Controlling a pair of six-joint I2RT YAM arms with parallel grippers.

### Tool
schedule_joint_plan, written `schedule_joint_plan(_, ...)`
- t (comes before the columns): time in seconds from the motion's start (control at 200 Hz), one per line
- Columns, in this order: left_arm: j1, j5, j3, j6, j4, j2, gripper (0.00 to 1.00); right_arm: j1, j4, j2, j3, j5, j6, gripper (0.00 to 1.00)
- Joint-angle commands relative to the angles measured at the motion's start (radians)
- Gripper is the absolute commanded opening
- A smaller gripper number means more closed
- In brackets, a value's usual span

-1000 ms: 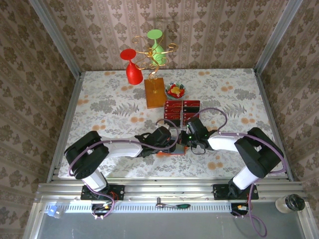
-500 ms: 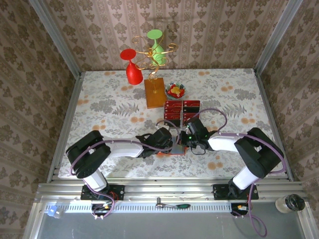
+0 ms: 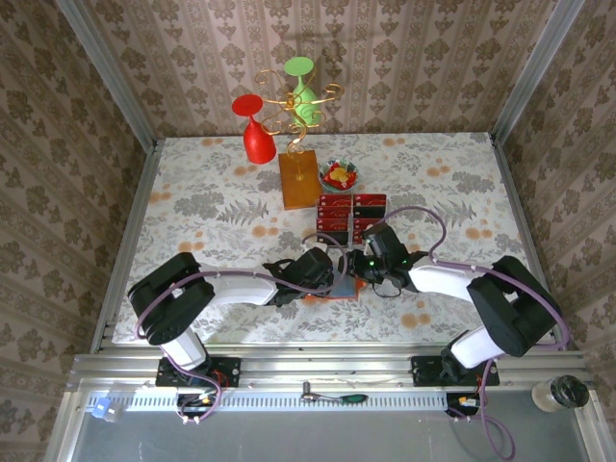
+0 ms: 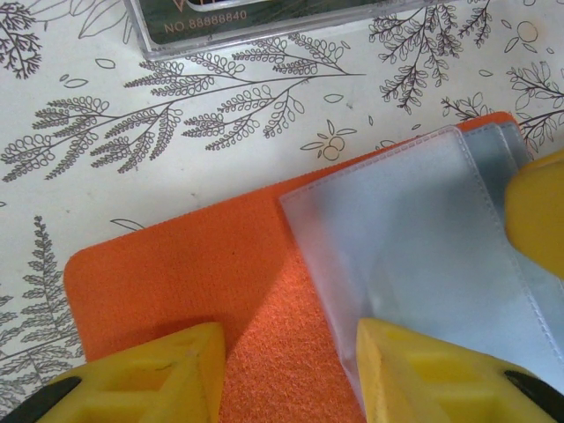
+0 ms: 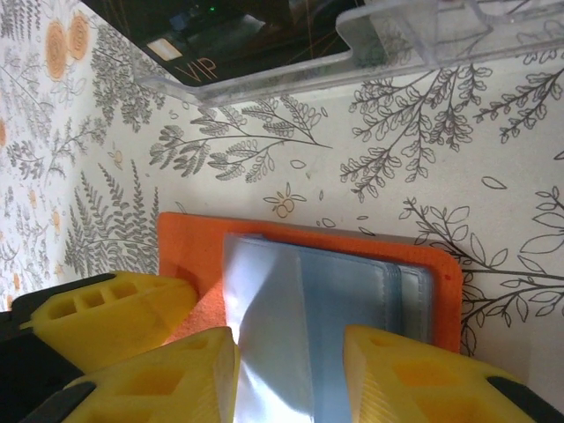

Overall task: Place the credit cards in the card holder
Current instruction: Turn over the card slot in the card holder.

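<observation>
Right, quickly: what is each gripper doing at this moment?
Left gripper: open, jaws apart over the orange card holder, gripping nothing.
Right gripper: open above the holder's clear sleeves, gripping nothing.

Bright, even light falls from above on the floral-patterned desk (image 3: 221,207) in the top view. Shadows under the arms are soft and short, and the wire stand with red and green glasses (image 3: 289,106) throws a faint shadow on the wallpaper behind. The wrist views are sharp on the orange felt card holder (image 4: 176,282). Its translucent plastic sleeves (image 4: 423,256) carry a milky sheen. The felt looks grainier and brighter near the left tool (image 4: 289,344). The clear plastic tray (image 5: 397,35) glints along its rim
</observation>
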Motion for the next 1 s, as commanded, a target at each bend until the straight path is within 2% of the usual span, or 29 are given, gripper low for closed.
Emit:
schedule_joint_plan(0.0, -0.011, 0.008, 0.006, 0.007, -0.051, 0.029, 0.44, -0.003, 0.001, 0.033, -0.007, -0.032, -0.007, 0.38)
schedule_joint_plan(0.275, -0.013, -0.001, 0.010, 0.007, -0.059, 0.004, 0.48, -0.003, -0.004, 0.045, 0.022, -0.118, -0.045, 0.30)
schedule_joint_plan(0.435, -0.009, -0.021, 0.003, 0.010, -0.068, -0.049, 0.56, 0.003, -0.029, 0.016, 0.043, -0.156, -0.050, 0.33)
schedule_joint_plan(0.745, 0.023, -0.019, -0.020, 0.012, -0.057, -0.138, 0.57, 0.042, -0.061, 0.013, 0.091, -0.164, -0.040, 0.37)
schedule_joint_plan(0.84, 0.031, -0.024, -0.039, 0.010, -0.057, -0.173, 0.57, 0.054, -0.059, 0.013, 0.100, -0.164, -0.024, 0.40)
schedule_joint_plan(0.995, 0.070, -0.041, -0.086, -0.003, -0.083, -0.278, 0.58, 0.087, -0.063, 0.012, 0.126, -0.154, 0.002, 0.55)
